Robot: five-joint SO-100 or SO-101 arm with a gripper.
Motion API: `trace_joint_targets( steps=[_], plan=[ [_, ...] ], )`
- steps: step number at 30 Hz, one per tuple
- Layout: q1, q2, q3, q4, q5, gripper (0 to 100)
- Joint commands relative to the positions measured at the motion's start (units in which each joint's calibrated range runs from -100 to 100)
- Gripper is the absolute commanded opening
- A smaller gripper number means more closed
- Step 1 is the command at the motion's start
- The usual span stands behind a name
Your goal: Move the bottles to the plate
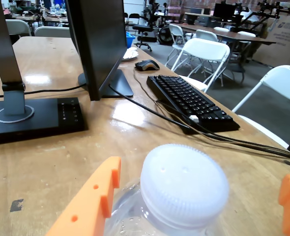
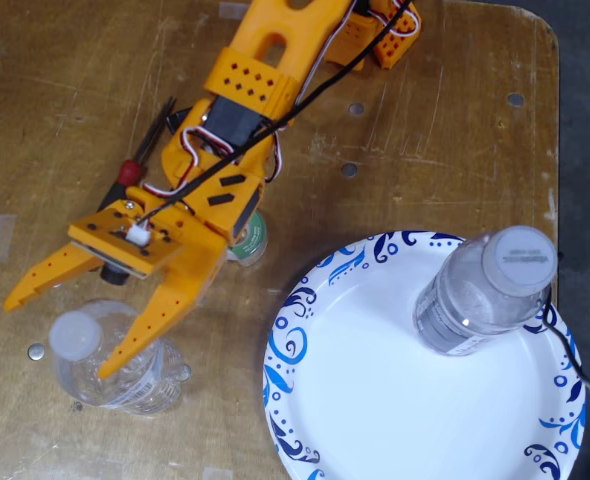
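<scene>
Orange fingers (image 2: 75, 335) spread around the capped bottle (image 2: 110, 365) on the counter (image 2: 445, 120); the other bottle (image 2: 480, 295), its label unreadable, stands on the plate (image 2: 365, 400)

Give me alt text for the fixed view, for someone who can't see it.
Seen from above, an orange robot arm's open gripper straddles a small clear bottle on a wooden table. To the right, a second bottle stands on a white plate with a blue-swirl rim.

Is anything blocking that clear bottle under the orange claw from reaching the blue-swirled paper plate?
Nothing visible: bare wooden table lies between the short clear plastic bottle and the plate. The other bottle stands at its far side.
</scene>
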Motion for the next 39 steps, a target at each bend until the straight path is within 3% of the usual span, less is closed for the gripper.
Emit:
trace_joint_targets(
  steps=[1,25,39],
  plan=[
    [0.0,-0.2,-3.2,-0.8,0.1,33],
    [3.3,-0.3,-1.0,-0.7,-2.6,9],
    [1.2,-2.9,-6.4,0.3,-2.4,8]
  ],
)
